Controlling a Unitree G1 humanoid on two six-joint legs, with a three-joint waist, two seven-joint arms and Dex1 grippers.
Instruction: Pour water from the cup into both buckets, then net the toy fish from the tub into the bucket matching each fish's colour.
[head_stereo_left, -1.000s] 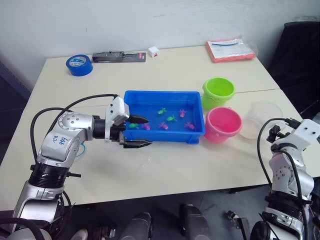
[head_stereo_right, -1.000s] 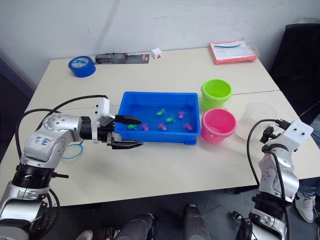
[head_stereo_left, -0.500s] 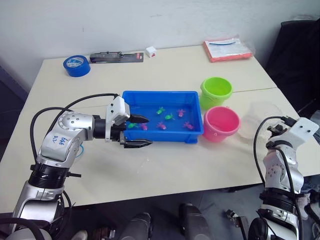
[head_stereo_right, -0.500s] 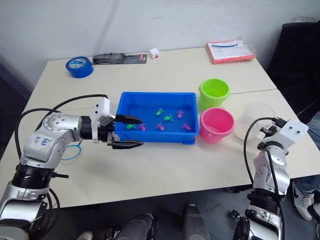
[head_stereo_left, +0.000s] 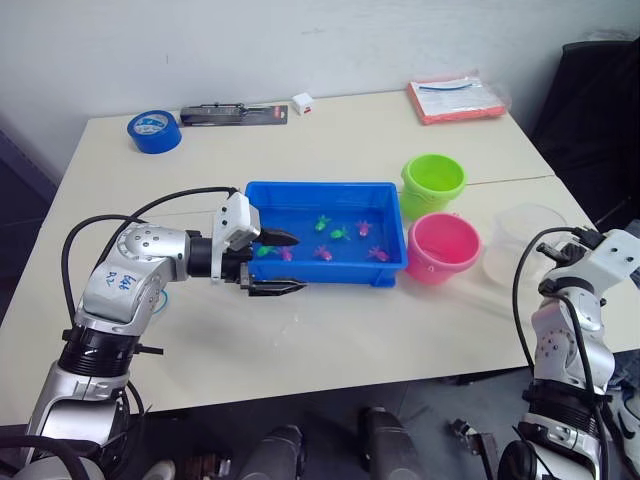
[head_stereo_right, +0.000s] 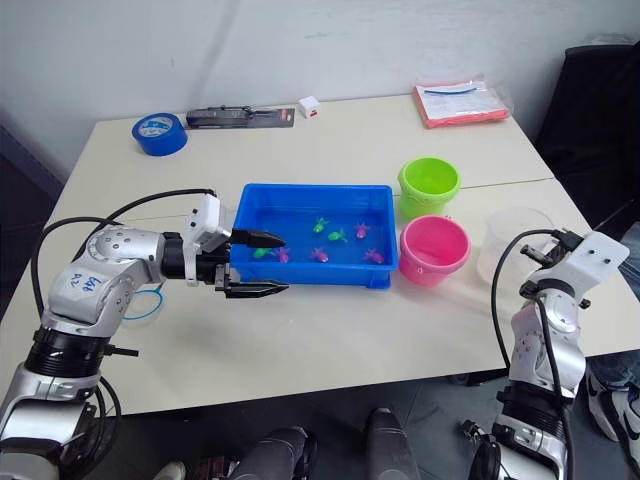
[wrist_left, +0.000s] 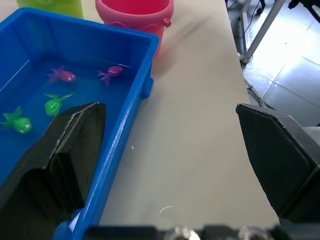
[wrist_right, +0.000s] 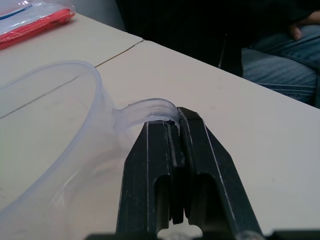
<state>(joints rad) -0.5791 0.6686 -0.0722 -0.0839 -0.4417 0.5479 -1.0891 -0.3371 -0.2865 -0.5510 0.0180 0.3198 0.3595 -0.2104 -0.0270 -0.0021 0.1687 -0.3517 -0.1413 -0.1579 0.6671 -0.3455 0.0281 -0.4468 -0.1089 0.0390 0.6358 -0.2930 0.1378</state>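
Clear plastic cup (wrist_right: 45, 150) sat handle-first in the right claw (wrist_right: 176, 121), clamped tight; left claw (head_stereo_right: 262, 265) gaped apart, straddling the shallow blue rectangular tub (head_stereo_right: 312, 200) rim.

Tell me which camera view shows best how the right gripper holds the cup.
The right wrist view: there the right gripper is shut on the handle of the cup, seen close up. In the eye views the cup stands beside the pink bucket, with the arm partly in front of it.
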